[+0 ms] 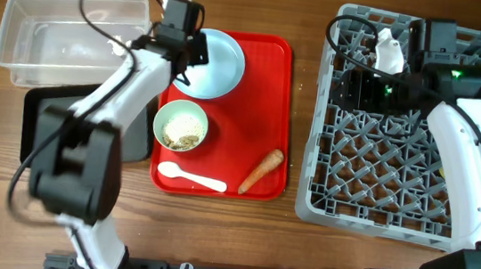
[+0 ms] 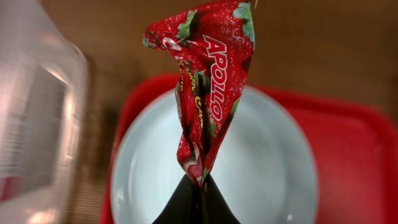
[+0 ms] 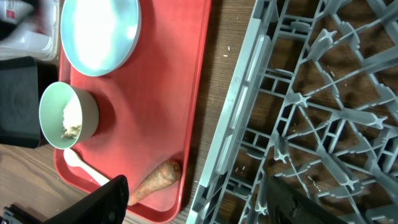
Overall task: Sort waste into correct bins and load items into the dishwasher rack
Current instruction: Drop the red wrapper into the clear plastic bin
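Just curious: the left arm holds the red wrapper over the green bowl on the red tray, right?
Not quite. The left gripper holds the red wrapper over the pale blue bowl on the red tray; the left wrist view shows it.

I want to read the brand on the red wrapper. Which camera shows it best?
The left wrist view: the wrapper hangs pinched in the left hand, close up and in the upper middle of the frame, its print legible. Overhead, it cannot be made out beneath that hand. The right wrist view shows no discernible wrapper.
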You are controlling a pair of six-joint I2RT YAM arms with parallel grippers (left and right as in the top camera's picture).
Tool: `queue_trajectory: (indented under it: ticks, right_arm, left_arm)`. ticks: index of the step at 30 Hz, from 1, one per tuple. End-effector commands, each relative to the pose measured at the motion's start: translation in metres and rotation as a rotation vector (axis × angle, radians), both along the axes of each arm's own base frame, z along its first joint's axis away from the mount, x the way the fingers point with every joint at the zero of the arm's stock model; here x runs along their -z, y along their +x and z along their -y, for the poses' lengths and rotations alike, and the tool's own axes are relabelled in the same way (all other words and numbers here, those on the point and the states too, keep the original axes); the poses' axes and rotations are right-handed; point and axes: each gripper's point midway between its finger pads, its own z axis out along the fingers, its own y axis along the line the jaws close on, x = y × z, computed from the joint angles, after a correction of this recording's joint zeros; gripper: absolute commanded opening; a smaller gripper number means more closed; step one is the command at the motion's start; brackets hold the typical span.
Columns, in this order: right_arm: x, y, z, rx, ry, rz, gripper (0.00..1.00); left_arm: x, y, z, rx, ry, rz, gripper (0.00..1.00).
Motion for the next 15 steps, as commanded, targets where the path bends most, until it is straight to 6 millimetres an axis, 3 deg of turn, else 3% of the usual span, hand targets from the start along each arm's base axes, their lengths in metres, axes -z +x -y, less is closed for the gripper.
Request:
queue_trajectory:
  ticks: [1, 4, 9, 10, 12, 15]
  right_arm:
    - [-0.002, 0.001, 0.000, -0.009, -0.011, 0.006, 0.72]
    - [-0.001, 0.000, 0.000, -0.009, -0.011, 0.004, 0.72]
    - [-0.001, 0.000, 0.000, -0.008, -0.010, 0.003, 0.72]
    - [-0.001, 0.000, 0.000, -0.008, -0.010, 0.003, 0.72]
    - [-0.001, 0.000, 0.000, -0.008, -0.010, 0.002, 0.72]
    - [-0.001, -0.001, 0.000, -0.009, -0.011, -0.001, 0.72]
  left_arm:
    - [-0.076, 0.007, -0.041, -0.103, 0.021, 0.163, 0.04]
    - [-0.084, 0.004, -0.096, -0.218, 0.023, 0.161, 0.11]
    - [-0.053, -0.002, -0.149, -0.309, 0.008, 0.067, 0.20]
    - [-0.048, -0.003, -0.157, -0.325, 0.009, 0.054, 0.26]
    - [-0.044, -0.005, -0.167, -0.344, 0.010, 0.045, 0.50]
    - [-0.057, -0.005, -0.169, -0.346, 0.011, 0.076, 0.64]
